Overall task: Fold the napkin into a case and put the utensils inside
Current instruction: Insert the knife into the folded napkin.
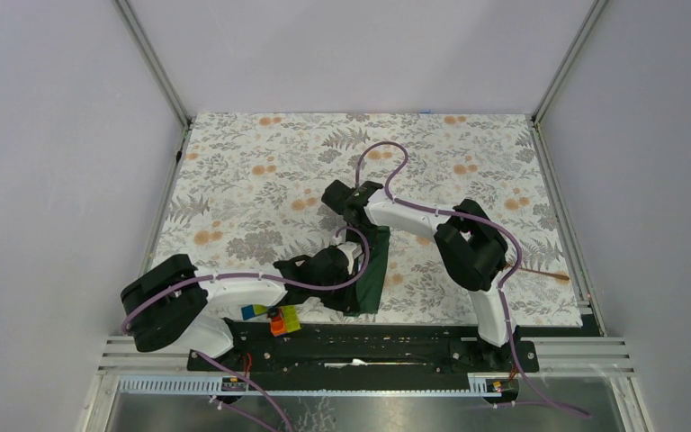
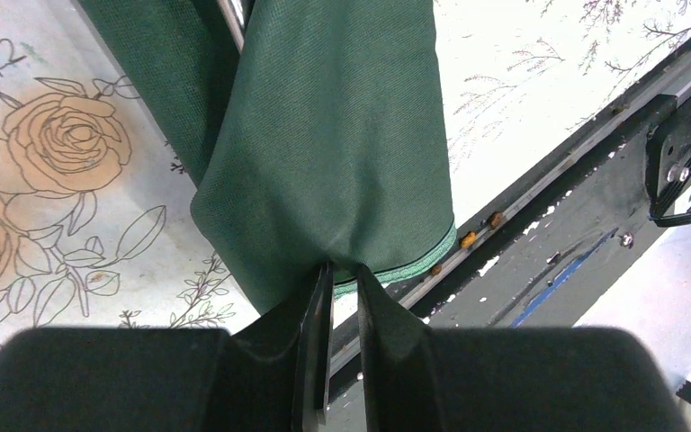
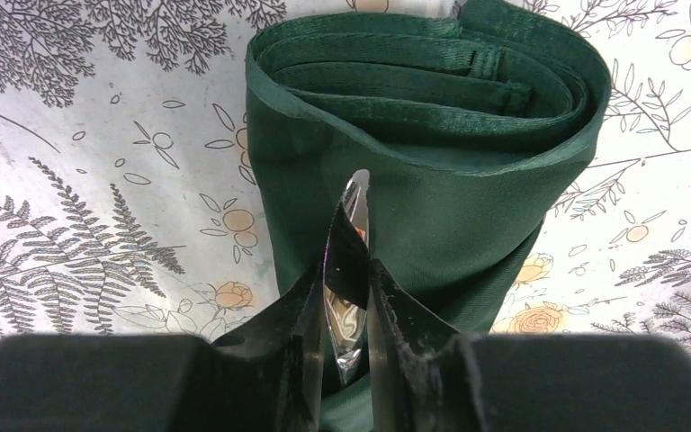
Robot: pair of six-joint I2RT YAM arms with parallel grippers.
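Observation:
The dark green napkin [image 1: 373, 270] lies folded into a long layered case near the table's front middle. In the right wrist view its open layered end [image 3: 432, 90] faces the camera. My left gripper [image 1: 346, 263] is part open around the case's near hemmed edge [image 2: 342, 270], and the cloth [image 2: 333, 135] drapes away from the fingers. My right gripper [image 1: 340, 198] is shut on the thin silver utensil [image 3: 353, 225], which it holds edge-on just over the case [image 3: 414, 207]. The copper spoon [image 1: 544, 272] lies on the table at the far right, clear of both grippers.
The floral table covering [image 1: 261, 180] spreads under everything. A cluster of colourful plastic blocks [image 1: 274, 317] sits by the left arm at the front edge. The black front rail [image 1: 369, 340] runs just below the case and also shows in the left wrist view [image 2: 576, 216].

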